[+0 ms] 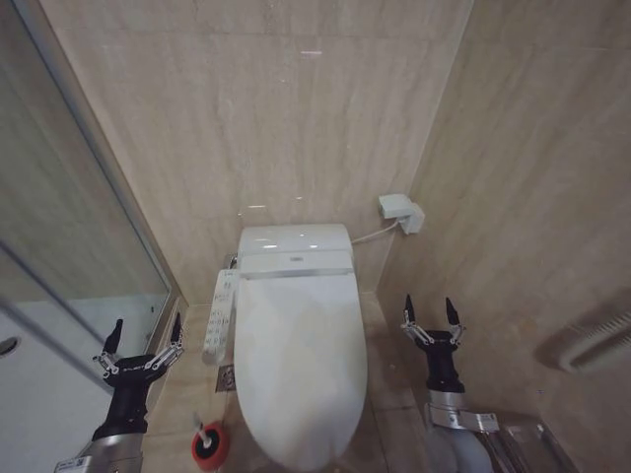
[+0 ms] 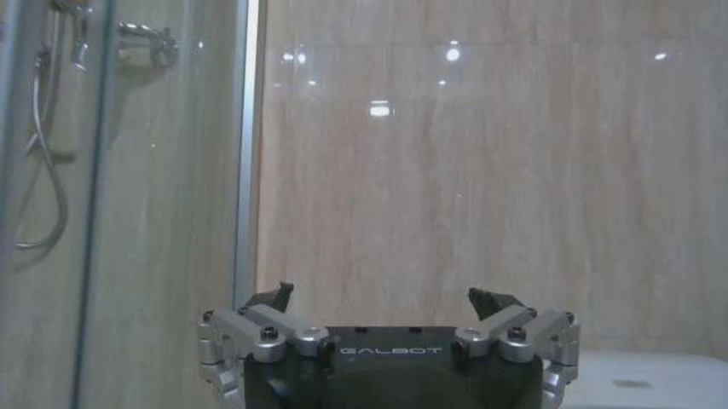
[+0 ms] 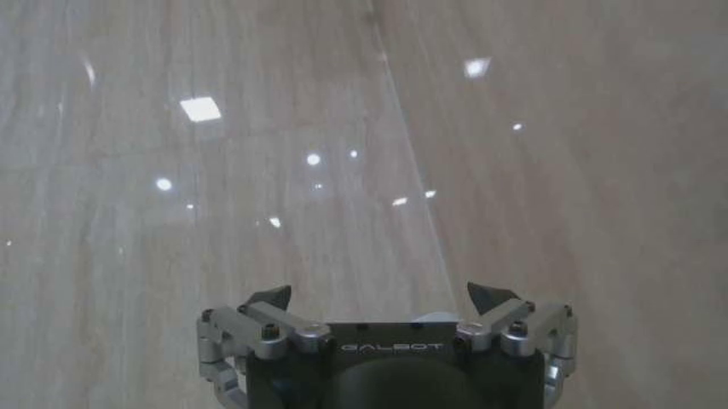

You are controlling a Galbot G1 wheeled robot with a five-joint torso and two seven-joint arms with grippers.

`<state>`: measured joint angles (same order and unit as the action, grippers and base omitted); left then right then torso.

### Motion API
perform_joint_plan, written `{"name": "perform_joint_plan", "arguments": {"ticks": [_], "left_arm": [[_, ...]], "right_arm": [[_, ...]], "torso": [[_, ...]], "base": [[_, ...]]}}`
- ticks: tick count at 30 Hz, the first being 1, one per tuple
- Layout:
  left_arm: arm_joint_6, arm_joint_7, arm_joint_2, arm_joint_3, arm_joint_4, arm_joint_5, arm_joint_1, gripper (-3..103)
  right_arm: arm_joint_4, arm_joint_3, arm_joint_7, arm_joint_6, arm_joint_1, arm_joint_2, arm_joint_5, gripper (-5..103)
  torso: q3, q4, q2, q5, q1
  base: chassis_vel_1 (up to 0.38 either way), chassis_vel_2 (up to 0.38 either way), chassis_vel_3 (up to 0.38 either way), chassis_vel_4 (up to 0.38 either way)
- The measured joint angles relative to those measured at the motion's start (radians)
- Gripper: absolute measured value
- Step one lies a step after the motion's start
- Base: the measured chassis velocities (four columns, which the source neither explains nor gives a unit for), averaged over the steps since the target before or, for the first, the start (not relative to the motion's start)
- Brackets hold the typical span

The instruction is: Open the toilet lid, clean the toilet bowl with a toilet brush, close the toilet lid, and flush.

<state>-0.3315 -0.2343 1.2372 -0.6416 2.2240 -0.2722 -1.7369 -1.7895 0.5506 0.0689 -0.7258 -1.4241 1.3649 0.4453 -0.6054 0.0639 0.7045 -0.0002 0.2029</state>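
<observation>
Beige tiled walls (image 1: 256, 108) close in the far side and the right of the scene, and a glass shower screen (image 1: 69, 227) runs along the left. Against the far wall stands the toilet bowl (image 1: 296, 261), its body mostly covered by the toilet lid (image 1: 301, 365), which lies shut and flat, a glossy white oval reaching toward the near edge. A white button panel (image 1: 220, 315) runs along the bowl's left side. On the right wall, just beyond the toilet, sits a small white box (image 1: 400, 213) with a cable leading to the bowl's rear.

The left gripper (image 1: 144, 337) hangs at the near left, beside the shower screen and apart from the toilet, fingers spread wide and holding nothing. The right gripper (image 1: 431, 313) hangs at the near right, between the lid and the right wall, likewise spread wide and empty.

On the floor at the near left of the bowl stands the toilet brush (image 1: 202, 427), its pale handle rising from a round red holder cup (image 1: 209, 445).
</observation>
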Motion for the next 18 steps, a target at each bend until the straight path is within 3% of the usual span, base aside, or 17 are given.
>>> {"name": "perform_joint_plan", "arguments": {"ticks": [12,13,17,18], "left_arm": [[-0.003,0.004,0.007,0.001,0.000,0.008,-0.004,100],[-0.004,0.005,0.009,0.001,0.001,0.010,-0.004,100],[-0.006,0.006,0.013,0.002,0.002,0.015,-0.006,100],[-0.007,0.007,0.015,0.003,0.002,0.018,-0.007,100]], "right_arm": [[-0.003,-0.001,0.000,-0.003,-0.006,-0.001,0.004,100],[-0.003,-0.001,0.000,-0.005,-0.007,-0.001,0.004,100],[-0.003,-0.001,0.001,-0.011,-0.011,-0.003,0.006,100],[-0.003,-0.002,0.002,-0.017,-0.012,-0.004,0.011,100]], "torso": [[0.000,0.0001,0.000,0.0008,0.000],[0.000,0.0003,0.000,-0.0005,0.000],[0.000,0.0001,0.000,0.0013,0.000],[0.000,0.0006,0.000,-0.0003,0.000]], "base": [[0.268,-0.267,-0.270,0.257],[0.354,-0.351,-0.329,0.339],[0.348,-0.354,-0.355,0.365],[0.350,-0.367,-0.388,0.340]]}}
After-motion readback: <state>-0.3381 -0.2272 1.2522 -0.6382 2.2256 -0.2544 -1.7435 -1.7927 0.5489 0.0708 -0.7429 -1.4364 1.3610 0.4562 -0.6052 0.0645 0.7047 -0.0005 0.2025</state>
